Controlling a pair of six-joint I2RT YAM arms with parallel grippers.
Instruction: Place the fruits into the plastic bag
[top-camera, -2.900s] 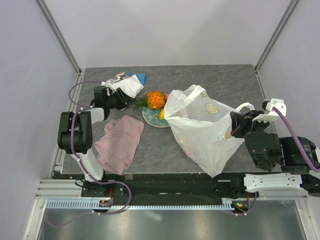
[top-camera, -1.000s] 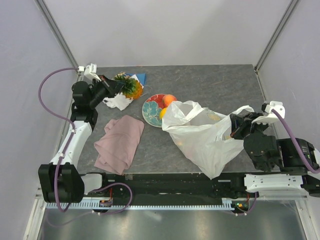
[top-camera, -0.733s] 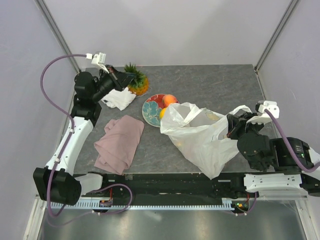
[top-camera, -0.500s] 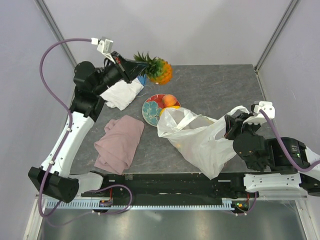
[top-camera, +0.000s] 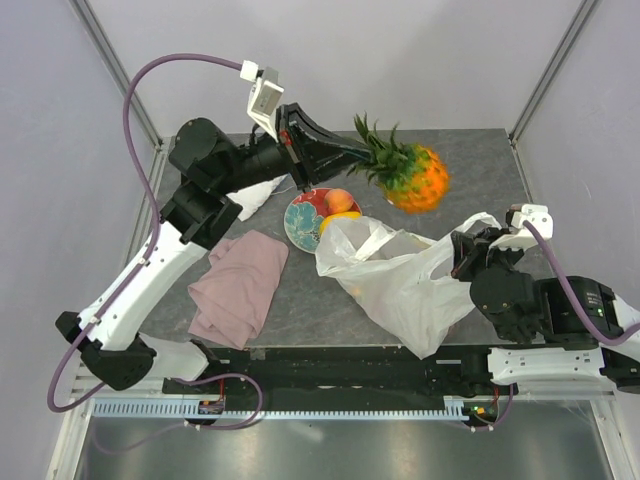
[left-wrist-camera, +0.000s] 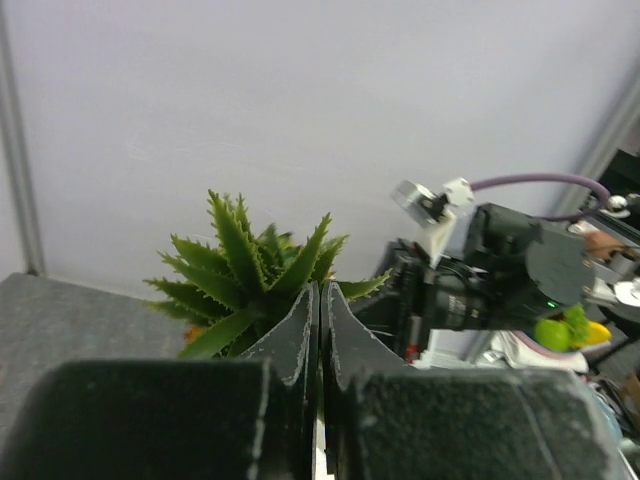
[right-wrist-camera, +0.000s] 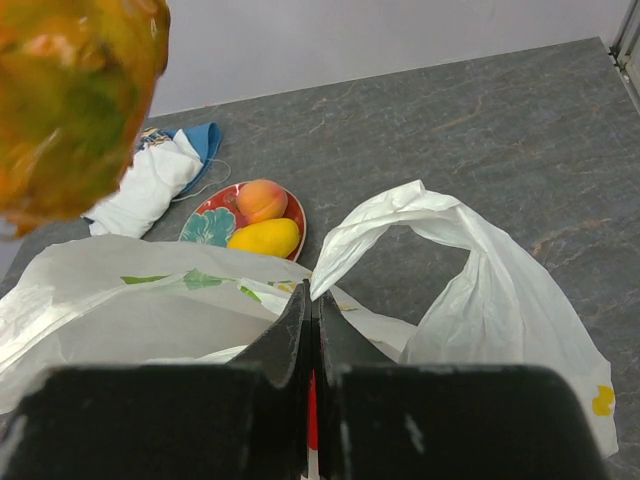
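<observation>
Honestly, looks a bit dicey. Clamped narrow with the left end effector (top-camera: 352, 156) on nothing but the green crown leaves of the pineapple (top-camera: 415, 180), hanging in the air above the far side of the plastic bag (top-camera: 400, 285). From the left wrist: jaws almost touching, with the crown (left-wrist-camera: 255, 265) fanning out past the tips. On the near right of the bag, closed tight with the right end effector (top-camera: 462, 258) on what looks like the thin rim beside a handle loop, holding the mouth lifted and partly open.

Lying close to level along its long axis. Crown end back toward the left end effector, fat orange end pointing out over the bag's far right edge and tipped slightly down.

Plenty to go wrong from here:
- Held by bendy leaves only, so could swing or slide free on the way down and land beside the bag.
- Going in sideways, could snag the flimsy rim and fold the mouth shut, or tug the bag out of the right end effector's pinch.
- Probably better tipped fat-end-down before lowering.

Just left of the bag, nearly touching it: the plate (top-camera: 297, 228) with the peach-orange fruit (top-camera: 341, 201) and a mango (right-wrist-camera: 263, 238), not yet bagged. Further left of the bag on the surface (top-camera: 460, 170): a pink cloth (top-camera: 240, 285) and a white cloth (top-camera: 255, 193).
</observation>
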